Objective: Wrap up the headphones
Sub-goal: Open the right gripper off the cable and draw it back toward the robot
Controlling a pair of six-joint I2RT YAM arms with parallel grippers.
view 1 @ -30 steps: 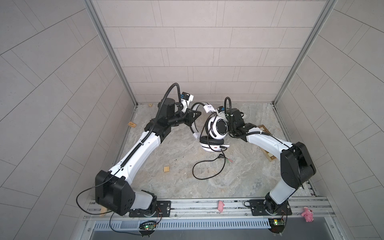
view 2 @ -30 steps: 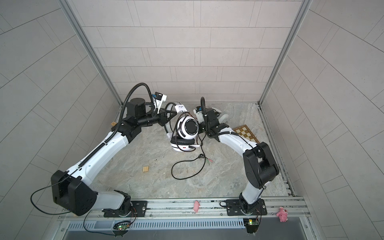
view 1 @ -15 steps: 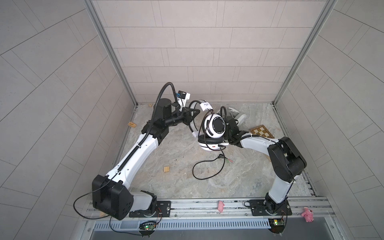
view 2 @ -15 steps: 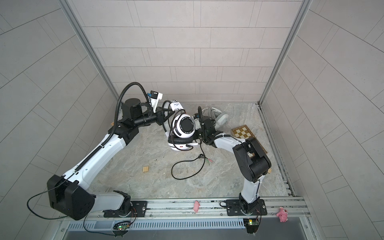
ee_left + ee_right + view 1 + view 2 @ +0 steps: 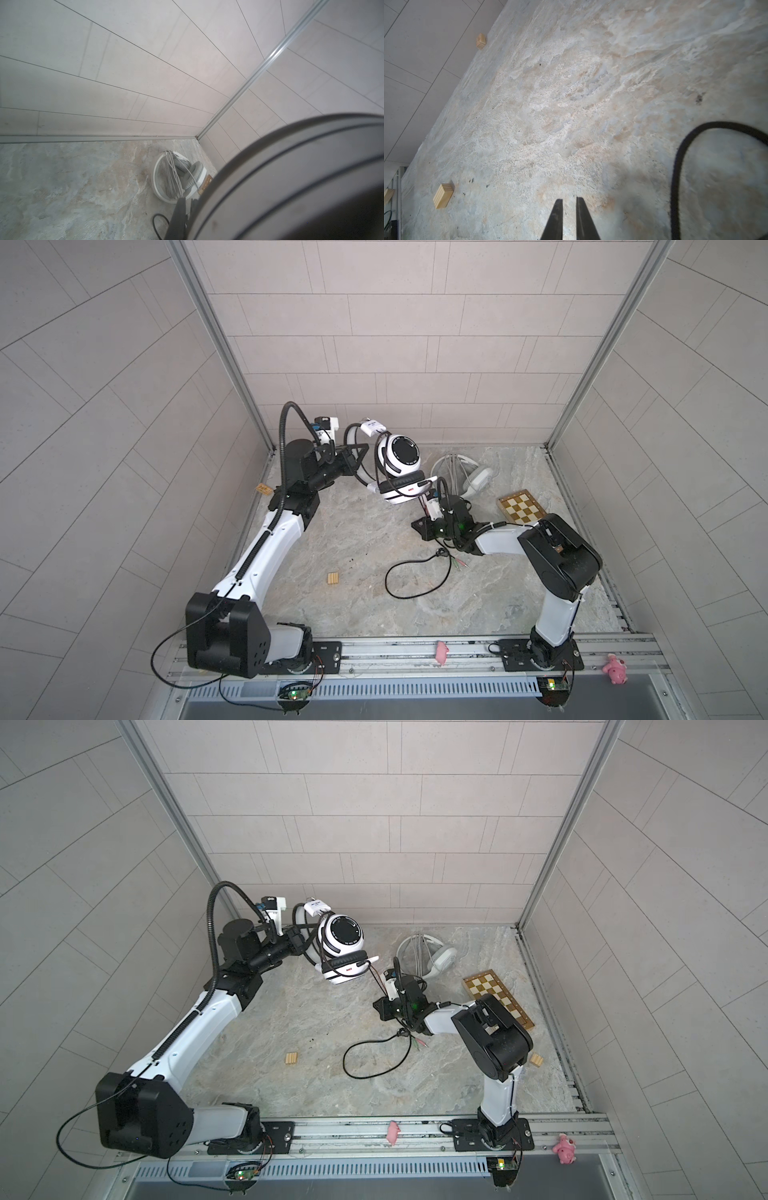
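Note:
The white headphones (image 5: 400, 454) with black-striped round cups hang raised over the back left of the floor. My left gripper (image 5: 356, 457) is shut on their headband, which fills the left wrist view as a blurred grey arc (image 5: 291, 176) beside my fingers (image 5: 178, 216). Their black cable (image 5: 387, 578) drops to a loose loop on the floor, also in the right wrist view (image 5: 675, 176). My right gripper (image 5: 419, 526) is low, below the headset; its tips (image 5: 569, 199) are almost together with nothing between them. The pale-grey headphones (image 5: 461, 477) lie at the back with whitish cable wound on them.
A chessboard (image 5: 521, 508) lies at the right by the wall. Small wooden blocks (image 5: 332, 578) (image 5: 536, 1060) are scattered on the stone floor. Two pink toys (image 5: 441, 651) sit on the front rail. Tiled walls close in three sides.
The left arm carried the white headset left and toward the back. The right gripper drew away from the headset, came down toward the floor, opened a little and then closed.

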